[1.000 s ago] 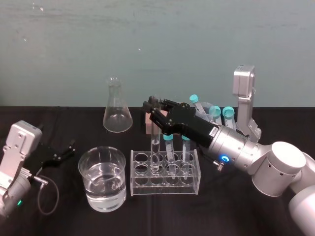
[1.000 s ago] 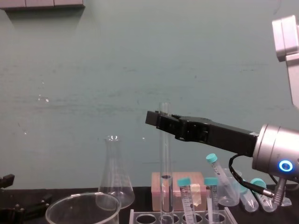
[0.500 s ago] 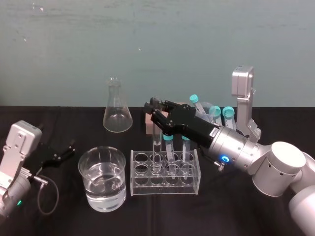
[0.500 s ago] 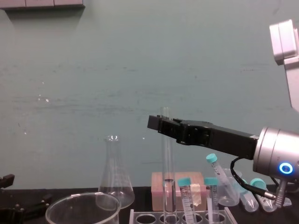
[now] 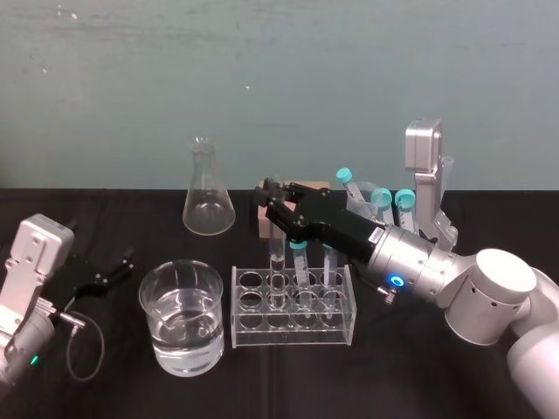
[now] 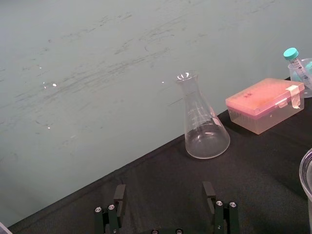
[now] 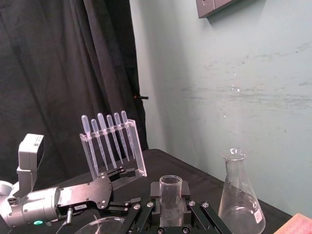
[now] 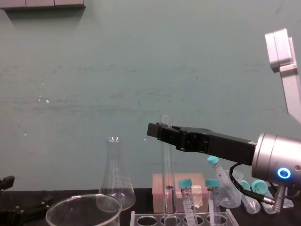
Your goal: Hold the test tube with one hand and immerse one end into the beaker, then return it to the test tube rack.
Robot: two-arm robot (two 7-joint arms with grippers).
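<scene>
Lower left of the head view: the left claw (image 5: 103, 276) is parked with its fingers spread wide and nothing in them. Next comes the beaker (image 5: 181, 347) of water, just left of the rack (image 5: 293, 339). Around centre frame the test tube (image 5: 277, 266) stands upright, its bottom end down in a rack hole. The right claw (image 5: 272, 202) is clamped on it near the top.

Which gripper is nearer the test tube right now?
Right. The right gripper is shut on the test tube near its top, above the test tube rack. The left gripper sits open, low by the table, on the far side of the beaker.
</scene>
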